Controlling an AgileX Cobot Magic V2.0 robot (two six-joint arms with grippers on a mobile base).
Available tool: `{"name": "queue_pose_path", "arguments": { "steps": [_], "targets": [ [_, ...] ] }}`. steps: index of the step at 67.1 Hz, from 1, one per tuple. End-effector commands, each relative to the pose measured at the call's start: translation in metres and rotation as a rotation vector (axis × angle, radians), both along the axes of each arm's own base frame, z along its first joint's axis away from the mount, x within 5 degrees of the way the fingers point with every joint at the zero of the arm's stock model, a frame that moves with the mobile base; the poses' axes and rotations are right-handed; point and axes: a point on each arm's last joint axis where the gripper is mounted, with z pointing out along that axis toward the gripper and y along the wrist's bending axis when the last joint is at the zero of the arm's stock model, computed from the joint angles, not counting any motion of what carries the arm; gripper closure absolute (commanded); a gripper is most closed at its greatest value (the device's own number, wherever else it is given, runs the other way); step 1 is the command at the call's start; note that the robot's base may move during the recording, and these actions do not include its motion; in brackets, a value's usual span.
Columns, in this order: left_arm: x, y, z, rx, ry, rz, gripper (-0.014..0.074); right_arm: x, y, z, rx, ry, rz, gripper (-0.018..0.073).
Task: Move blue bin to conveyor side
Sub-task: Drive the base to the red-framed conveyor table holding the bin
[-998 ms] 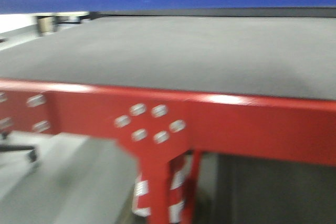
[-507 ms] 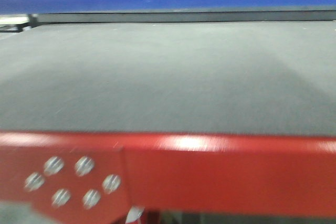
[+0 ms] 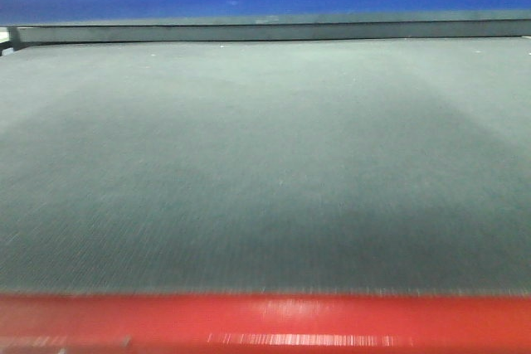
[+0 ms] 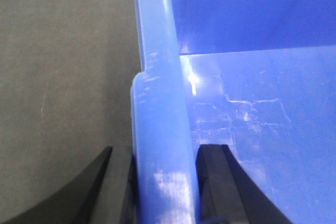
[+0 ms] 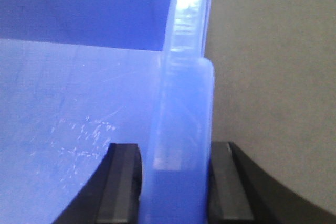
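The left end effector (image 4: 160, 153) and right end effector (image 5: 173, 150) each clamp the blue bin (image 4: 163, 103) by its rim. The conveyor (image 3: 265, 163) now fills the front view, its red edge strip (image 3: 265, 321) sunk lower. The bin is probably arriving at the conveyor.

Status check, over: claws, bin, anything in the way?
Left claw shut on bin rim. Right claw same. Belt beside both walls; nothing seen on it.

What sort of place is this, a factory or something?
Likely a factory or warehouse handling line: a wide dark grey woven conveyor belt with a bright red metal edge, and a large glossy blue plastic bin clamped at its walls by black fingers.
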Motion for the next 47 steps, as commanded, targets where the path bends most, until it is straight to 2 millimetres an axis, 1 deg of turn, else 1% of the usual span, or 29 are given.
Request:
{"name": "queue_pose_path", "arguments": {
  "steps": [1,47],
  "targets": [
    [-0.0039,0.0070,0.0159,0.052,-0.130,0.028,0.0615,-0.0034,-0.0088,0.0144,-0.044,-0.138,-0.030,0.0637],
    [-0.0039,0.0070,0.0159,0.052,-0.130,0.028,0.0615,-0.0034,-0.0088,0.0144,-0.044,-0.138,-0.030,0.0637]
  ]
}}
